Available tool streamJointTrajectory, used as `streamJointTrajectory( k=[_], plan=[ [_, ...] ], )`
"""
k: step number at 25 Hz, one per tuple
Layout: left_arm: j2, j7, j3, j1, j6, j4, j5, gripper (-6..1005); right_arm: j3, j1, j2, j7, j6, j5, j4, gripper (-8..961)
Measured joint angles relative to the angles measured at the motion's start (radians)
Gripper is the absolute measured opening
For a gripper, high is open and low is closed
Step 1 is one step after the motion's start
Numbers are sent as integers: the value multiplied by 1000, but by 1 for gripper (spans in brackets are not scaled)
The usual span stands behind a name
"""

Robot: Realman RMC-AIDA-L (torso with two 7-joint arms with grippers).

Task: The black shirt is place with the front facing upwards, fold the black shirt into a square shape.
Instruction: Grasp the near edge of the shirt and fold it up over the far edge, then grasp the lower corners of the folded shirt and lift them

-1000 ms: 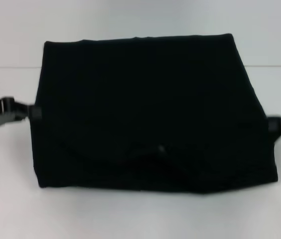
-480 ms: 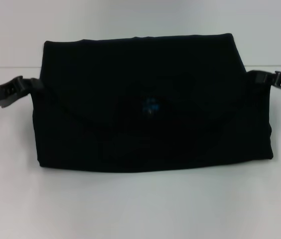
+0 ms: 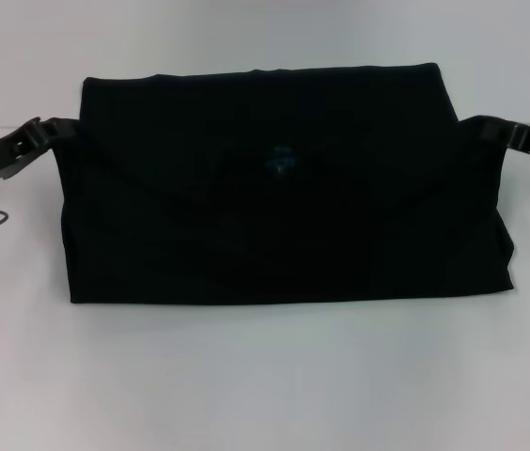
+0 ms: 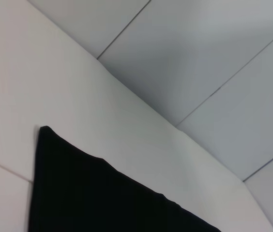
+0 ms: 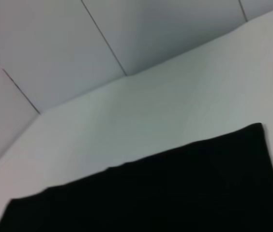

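As we carried the plain black cloth shirt (image 3: 284, 197) fold over | left gripper (image 3: 47, 132), right gripper (image 3: 491, 130) at its far side edges, fingers closed on the cloth | next: lay hem flat, square edges.

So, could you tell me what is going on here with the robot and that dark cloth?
The robot is folding the black shirt on the white table. The left gripper and the right gripper each sit at a side edge of the shirt, near its far corners. The shirt lies as a wide folded rectangle, not yet a square.

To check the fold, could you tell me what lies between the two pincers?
Only the black shirt spans from left pincer to right pincer, seen in the head view.
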Motion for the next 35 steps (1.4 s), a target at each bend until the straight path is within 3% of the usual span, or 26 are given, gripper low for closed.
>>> streamJointTrajectory(
  k=[5,12,19,24,27,29,31,33,35],
  plan=[
    [-28,54,2,-22,-61,-1,-3,27,-47,12,8,-5,99,1,24,31],
    [-74,98,4,-50,-200,-20,-17,34,-52,19,26,-43,194,3,31,106],
    [-81,132,3,-57,-237,-49,-27,46,-53,19,27,-86,140,3,32,230],
    [-75,125,1,-42,-213,-45,-28,212,-43,5,23,-78,109,19,25,333],
    [-44,91,6,-19,-99,-45,-22,447,-43,-31,-2,-92,-21,88,20,456],
    [-5,33,32,-1,1,-50,-4,490,-49,-58,-28,-132,-157,117,20,538],
    [58,-88,136,22,121,-55,25,532,-63,-80,-54,-193,-305,111,21,627],
    [98,-168,235,38,182,-53,36,575,-99,-100,-70,-261,-451,74,13,722],
    [120,-221,295,53,224,-40,50,618,-136,-114,-74,-321,-544,36,7,818]
  ],
)
